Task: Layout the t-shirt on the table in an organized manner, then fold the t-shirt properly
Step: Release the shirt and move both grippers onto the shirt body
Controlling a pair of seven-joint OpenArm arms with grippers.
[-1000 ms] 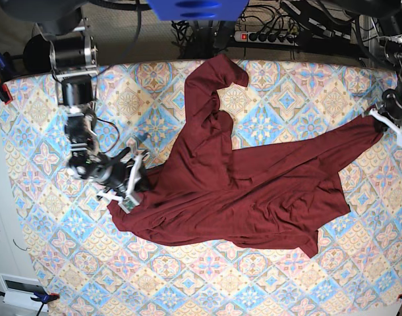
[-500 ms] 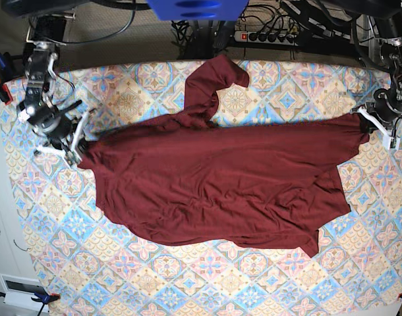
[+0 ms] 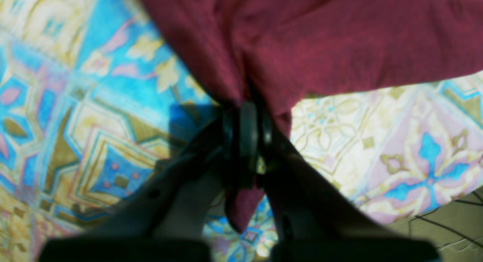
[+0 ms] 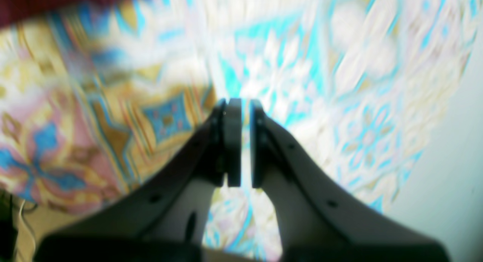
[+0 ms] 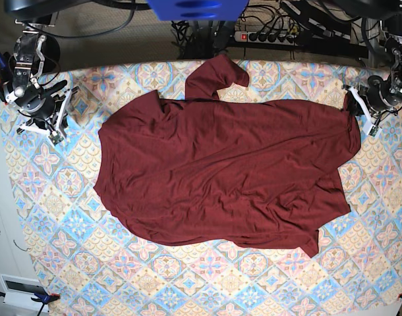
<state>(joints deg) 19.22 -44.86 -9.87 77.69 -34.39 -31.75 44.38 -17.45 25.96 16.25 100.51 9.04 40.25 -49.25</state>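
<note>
Clamped on a pinch of maroon cloth, the left tool (image 3: 247, 137) is seen in its wrist view with both pads pressed together and a small tail of fabric hanging below them; in the base view the same tool (image 5: 356, 107) sits at the right edge of the bench (image 5: 267, 276), touching the outer corner of the t-shirt (image 5: 221, 171). The right tool (image 4: 240, 145) is shown in its own wrist view with its pads nearly together, a thin slit of light between them, and nothing is gripped; only patterned cloth is seen beneath it, and the view is blurred. In the base view that right tool (image 5: 56, 125) is placed near the left edge of the bench, apart from the garment. The t-shirt is spread wide across the middle of the bench, wrinkled over its lower half, with 1 part curled upward toward the far edge at the top centre. A power strip (image 5: 270, 36) and cables are visible beyond the far edge of the bench.
</note>
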